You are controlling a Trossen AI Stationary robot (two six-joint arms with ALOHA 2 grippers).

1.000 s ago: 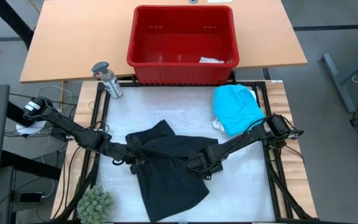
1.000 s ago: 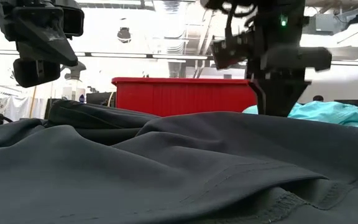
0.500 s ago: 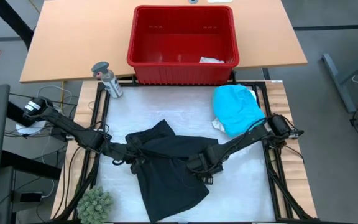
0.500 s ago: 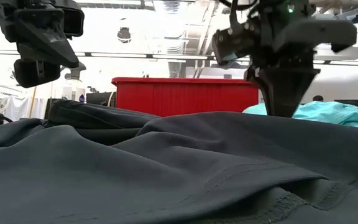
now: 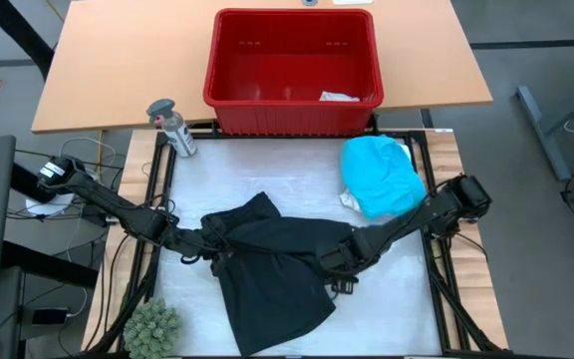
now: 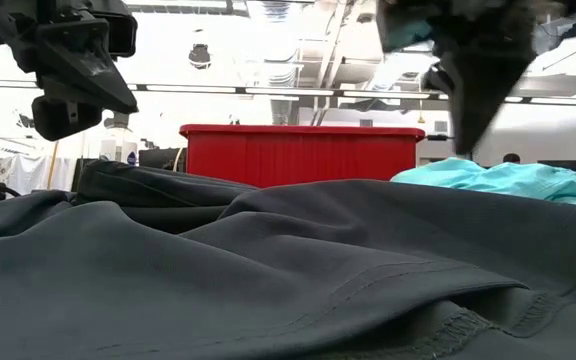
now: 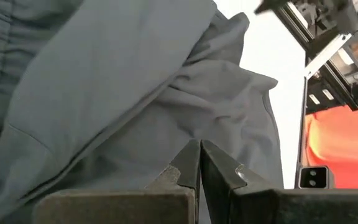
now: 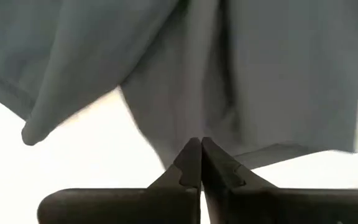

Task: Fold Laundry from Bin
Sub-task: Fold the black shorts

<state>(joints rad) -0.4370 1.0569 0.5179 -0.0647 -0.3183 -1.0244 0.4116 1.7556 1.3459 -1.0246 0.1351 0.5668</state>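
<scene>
Both pincers are closed and empty above the black garment near the bin: left pincer, right pincer.

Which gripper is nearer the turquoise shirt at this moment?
Right. The right gripper is over the black garment's right edge, below and left of the turquoise shirt. The left gripper is at the garment's left edge, much farther away.
</scene>
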